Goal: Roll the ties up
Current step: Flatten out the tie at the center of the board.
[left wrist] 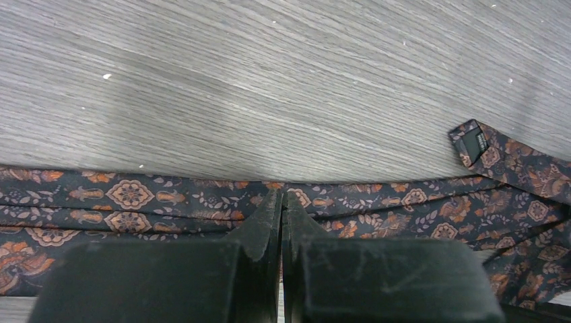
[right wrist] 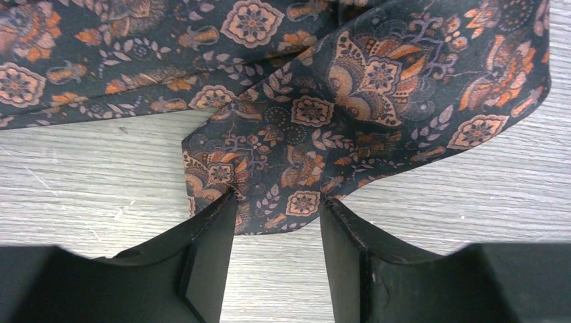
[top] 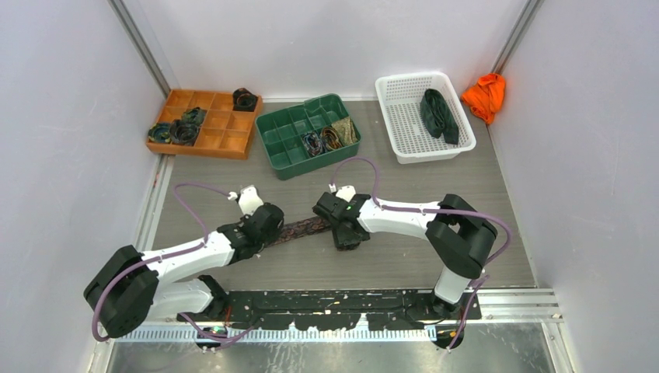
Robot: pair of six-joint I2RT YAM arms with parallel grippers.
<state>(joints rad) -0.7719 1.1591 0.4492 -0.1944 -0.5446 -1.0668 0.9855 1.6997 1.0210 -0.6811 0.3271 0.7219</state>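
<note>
- The left gripper [left wrist: 281, 196] is seen closed, its tips pressed on the patterned tie [left wrist: 135, 198], apparently to anchor the flat length on the table [left wrist: 269, 81].
- The right gripper [right wrist: 276, 198] is held part-open with nothing gripped, astride the tie's folded end, probably where rolling is to start.
- Rolled ties [top: 325, 140] are kept in the green tray [top: 284, 163] beyond.

The tie [top: 299, 229] lies on the table [top: 404, 268] between left claw [top: 272, 235] and right claw [top: 346, 237] (basket [top: 386, 116] behind).

A lab robot cell: plain white walls [top: 70, 116], aluminium corner rails [top: 140, 47], grey wood-grain table [top: 388, 264], compartment trays [top: 281, 148].
</note>
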